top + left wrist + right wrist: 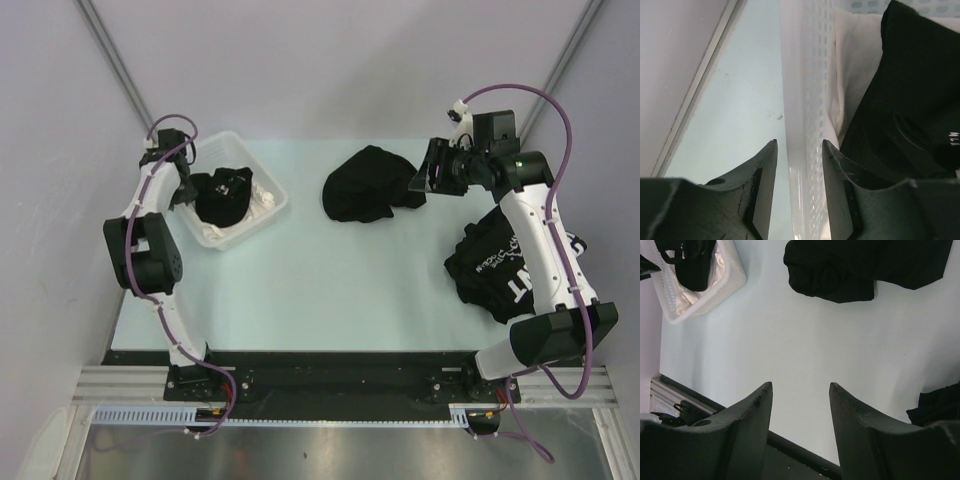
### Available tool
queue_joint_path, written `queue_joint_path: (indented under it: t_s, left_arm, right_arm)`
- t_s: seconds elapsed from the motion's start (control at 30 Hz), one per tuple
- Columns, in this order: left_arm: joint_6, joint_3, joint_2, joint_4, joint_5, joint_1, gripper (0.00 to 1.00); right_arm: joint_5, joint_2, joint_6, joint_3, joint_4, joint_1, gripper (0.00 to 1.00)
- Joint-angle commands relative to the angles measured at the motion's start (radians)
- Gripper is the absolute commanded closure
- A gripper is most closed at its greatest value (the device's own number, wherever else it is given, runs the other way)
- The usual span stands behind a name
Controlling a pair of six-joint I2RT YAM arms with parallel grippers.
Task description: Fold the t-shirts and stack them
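Note:
One black t-shirt (pixel 222 197) lies bunched in the white slotted basket (pixel 270 215) at the back left, on top of white cloth (pixel 852 65). My left gripper (pixel 185 190) is open, its jaws astride the basket's left wall (pixel 807 100) with a gap showing on the outer side. A second black t-shirt (pixel 365 185) lies crumpled at the back centre of the table. My right gripper (pixel 420 180) hangs open and empty just right of it. A third t-shirt (pixel 495 265), with big white lettering, lies under the right arm.
The pale table top (pixel 330 290) runs to a black front edge with the arm bases on it, at left and right. In the right wrist view the basket (pixel 735 280) is at the upper left and the crumpled shirt (pixel 860 265) at the top. Grey walls close in on both sides.

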Motion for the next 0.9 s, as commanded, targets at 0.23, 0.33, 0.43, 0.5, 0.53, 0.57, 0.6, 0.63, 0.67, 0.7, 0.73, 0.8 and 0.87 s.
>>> queue_joint_path:
  t_s: [0.23, 0.33, 0.43, 0.5, 0.53, 0.57, 0.6, 0.63, 0.67, 0.7, 0.73, 0.8, 0.87]
  left_arm:
    - [0.020, -0.117, -0.286, 0.046, 0.151, -0.035, 0.53]
    - [0.058, -0.198, -0.349, 0.054, 0.172, -0.117, 0.55]
    - [0.067, -0.273, -0.374, 0.069, 0.160, -0.226, 0.59]
    - [0.058, -0.300, -0.373, 0.073, 0.148, -0.269, 0.58]
    - [0.047, -0.318, -0.371, 0.081, 0.154, -0.304, 0.57]
    - [0.043, -0.324, -0.368, 0.086, 0.157, -0.320, 0.57]
    - [0.038, -0.332, -0.367, 0.092, 0.158, -0.337, 0.56]
    - [0.037, -0.337, -0.359, 0.101, 0.158, -0.364, 0.55]
    - [0.037, -0.337, -0.353, 0.101, 0.157, -0.377, 0.54]
    - [0.037, -0.334, -0.338, 0.104, 0.158, -0.387, 0.54]
    - [0.038, -0.328, -0.328, 0.104, 0.158, -0.403, 0.54]
    - [0.043, -0.323, -0.304, 0.101, 0.154, -0.415, 0.54]
    - [0.055, -0.317, -0.288, 0.101, 0.152, -0.430, 0.54]
  right_arm:
    - [-0.045, -0.053, 0.024, -0.044, 0.073, -0.008, 0.46]
    - [-0.062, -0.057, 0.046, -0.069, 0.107, -0.008, 0.46]
    - [-0.078, -0.060, 0.064, -0.082, 0.134, -0.008, 0.46]
    - [-0.085, -0.063, 0.069, -0.082, 0.142, -0.007, 0.46]
    - [-0.082, -0.066, 0.073, -0.082, 0.142, -0.007, 0.46]
    - [-0.080, -0.071, 0.074, -0.084, 0.140, -0.007, 0.46]
    - [-0.078, -0.077, 0.070, -0.087, 0.139, -0.007, 0.46]
    - [-0.074, -0.083, 0.069, -0.090, 0.137, -0.007, 0.46]
    - [-0.066, -0.095, 0.066, -0.095, 0.133, -0.008, 0.46]
    - [-0.062, -0.102, 0.061, -0.098, 0.128, -0.008, 0.46]
    - [-0.051, -0.108, 0.055, -0.105, 0.121, -0.008, 0.46]
    - [-0.042, -0.128, 0.047, -0.115, 0.114, -0.012, 0.45]
    - [-0.034, -0.145, 0.035, -0.119, 0.099, -0.018, 0.46]
